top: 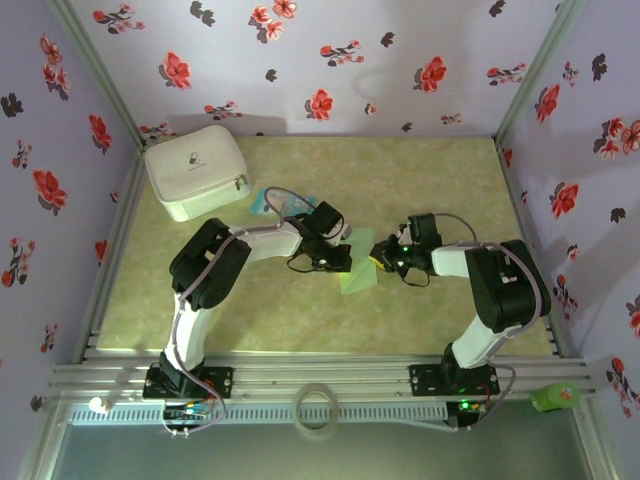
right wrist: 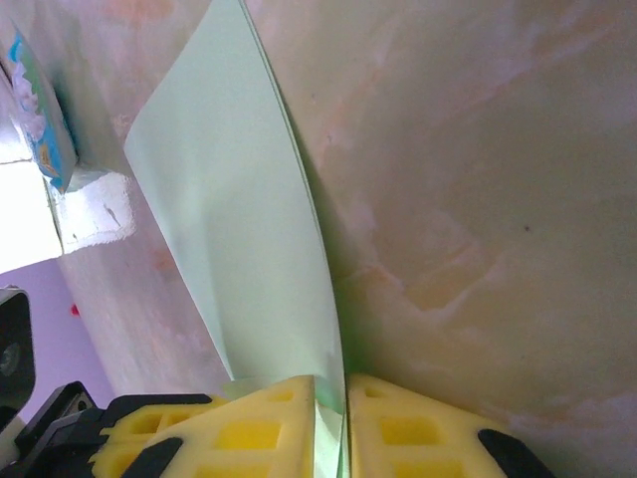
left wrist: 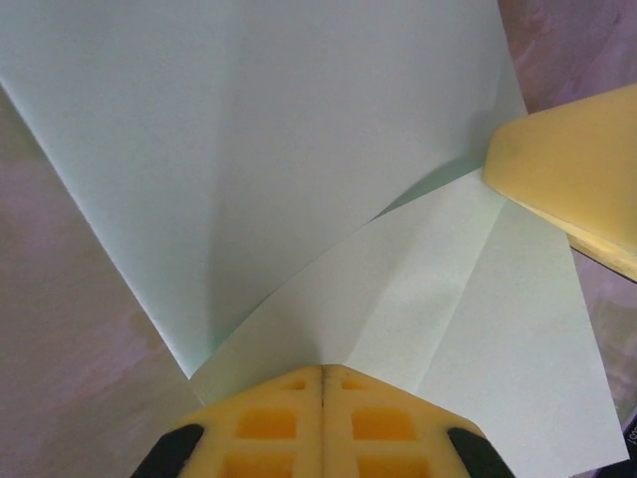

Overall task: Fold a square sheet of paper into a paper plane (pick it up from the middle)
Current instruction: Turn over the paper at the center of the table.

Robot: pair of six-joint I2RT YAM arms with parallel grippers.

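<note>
Green sheet [left wrist: 249,149] pinched by left gripper [left wrist: 322,372]

Two arms: left arm [top: 215,268], right arm [top: 500,290]. Two grippers: left gripper [top: 345,262], right gripper [top: 376,258]. One green paper [top: 358,278] at centre. One white pouch [top: 195,172] at ten o'clock. One blue-and-white packet [top: 272,203] just beside it. Along the rail [top: 400,378] at six o'clock: one tape roll [top: 317,408], one green lump [top: 555,397], one small white knob [top: 97,405]. Three floral walls [top: 300,60].
</note>
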